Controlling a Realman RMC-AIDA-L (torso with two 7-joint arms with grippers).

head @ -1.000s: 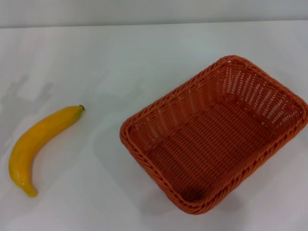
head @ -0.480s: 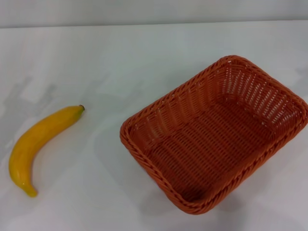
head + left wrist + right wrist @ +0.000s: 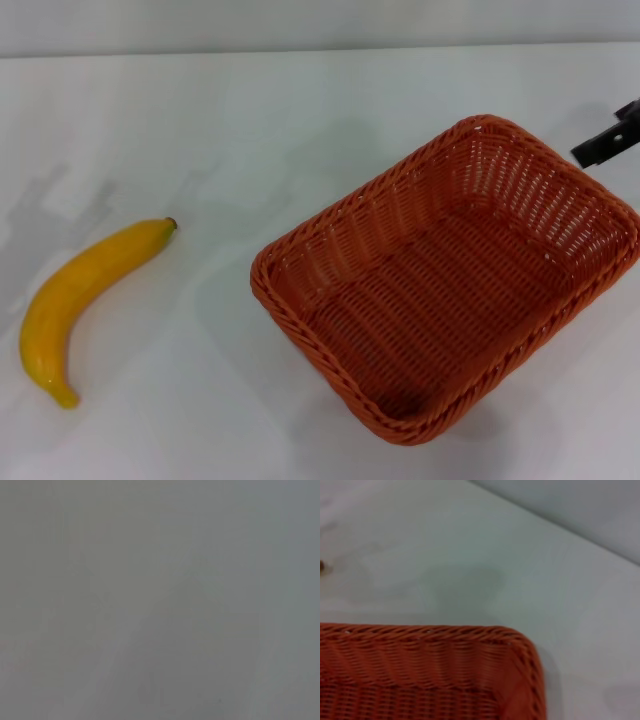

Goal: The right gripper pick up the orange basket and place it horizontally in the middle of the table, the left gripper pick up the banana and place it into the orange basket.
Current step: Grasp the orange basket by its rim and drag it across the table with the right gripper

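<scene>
The orange basket (image 3: 450, 280) sits empty and turned at an angle on the right half of the white table (image 3: 300, 120). A black tip of my right gripper (image 3: 607, 138) pokes in at the right edge of the head view, just beyond the basket's far right corner and above the table. The right wrist view looks down on one rounded corner of the basket (image 3: 430, 675). The yellow banana (image 3: 80, 300) lies on the table at the left, dark tip pointing toward the basket. My left gripper is out of view; its wrist view is plain grey.
The table's far edge (image 3: 320, 50) meets a grey wall along the top of the head view. A gap of bare white tabletop (image 3: 210, 300) separates the banana from the basket.
My right gripper's black tip has come into the head view at the right edge, near the basket's far corner. Banana and basket have not moved.
</scene>
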